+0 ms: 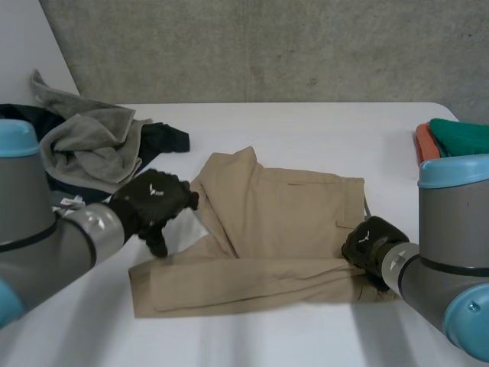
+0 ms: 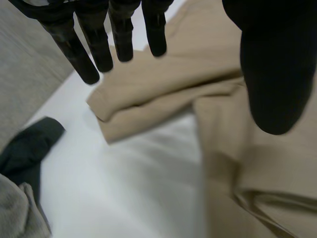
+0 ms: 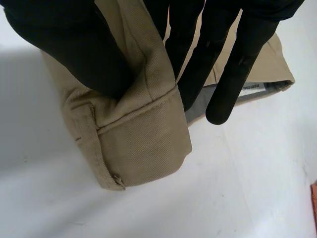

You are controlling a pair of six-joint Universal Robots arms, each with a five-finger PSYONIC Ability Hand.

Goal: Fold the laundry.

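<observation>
While the right robot hand (image 3: 79, 54) pinches the waistband of the khaki trousers (image 1: 283, 229) on the tabletop's (image 1: 306, 340) near side, the left robot hand (image 1: 153, 200) spreads open over the leg farther off. Pulling from one held end could drag the fold askew.

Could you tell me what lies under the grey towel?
Dark clothing lies under the grey towel, with one part sticking out onto the white table. Whatever else is beneath is hidden by the towel.

left hand (image 1: 153, 200) splayed, right hand (image 1: 372, 246) pinching
</observation>
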